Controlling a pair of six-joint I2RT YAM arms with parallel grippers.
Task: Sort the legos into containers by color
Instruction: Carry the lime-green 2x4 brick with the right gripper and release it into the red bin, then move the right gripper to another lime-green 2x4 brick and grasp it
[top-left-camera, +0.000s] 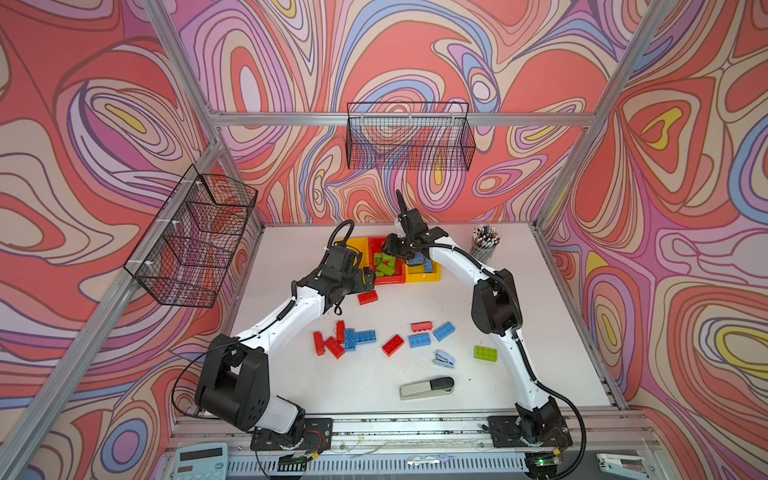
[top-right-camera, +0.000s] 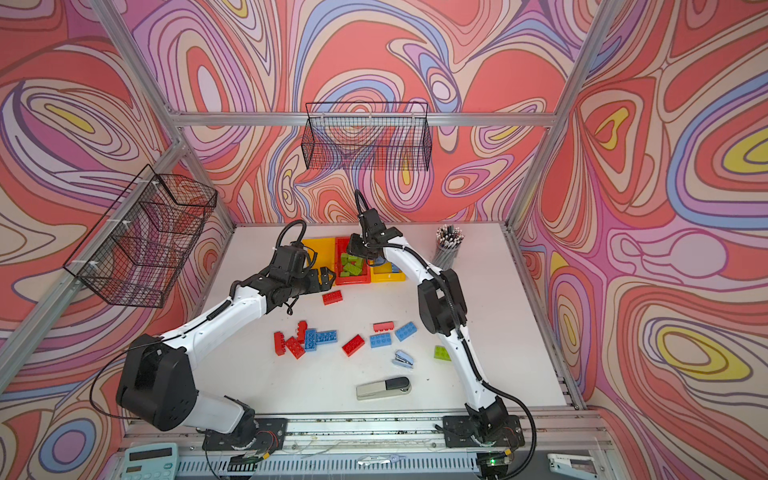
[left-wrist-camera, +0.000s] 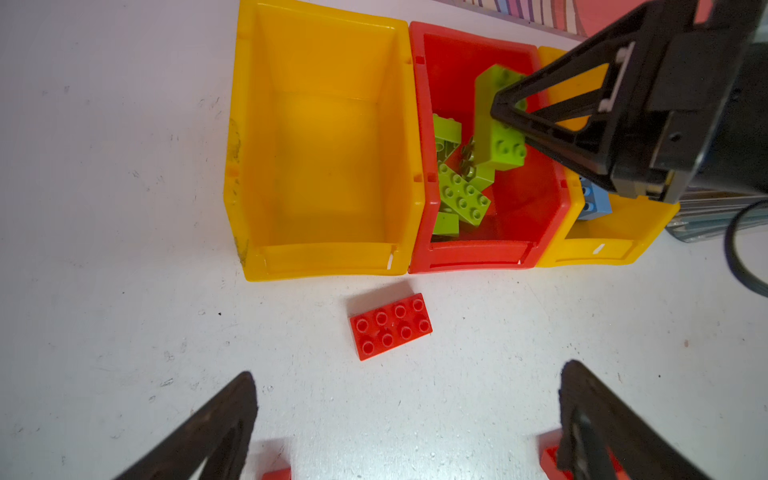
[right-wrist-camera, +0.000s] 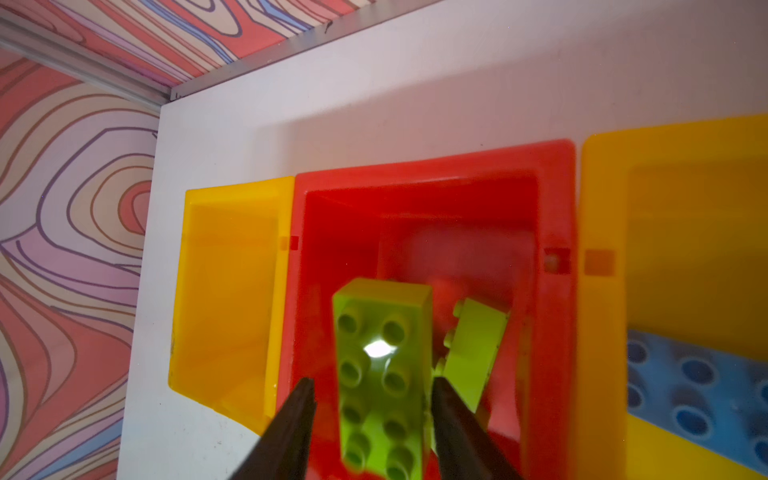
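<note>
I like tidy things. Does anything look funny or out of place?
Yes. A small light-blue stapler lies among the loose bricks on the table, and it is no brick. The red bin holds green bricks.

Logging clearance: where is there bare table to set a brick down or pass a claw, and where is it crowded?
Free: the table between the brick scatter and the grey stapler; also between the red bin and the scatter, right of the lone red brick. Crowded: the scatter, and the red bin, where the right claw straddles a green brick.
</note>
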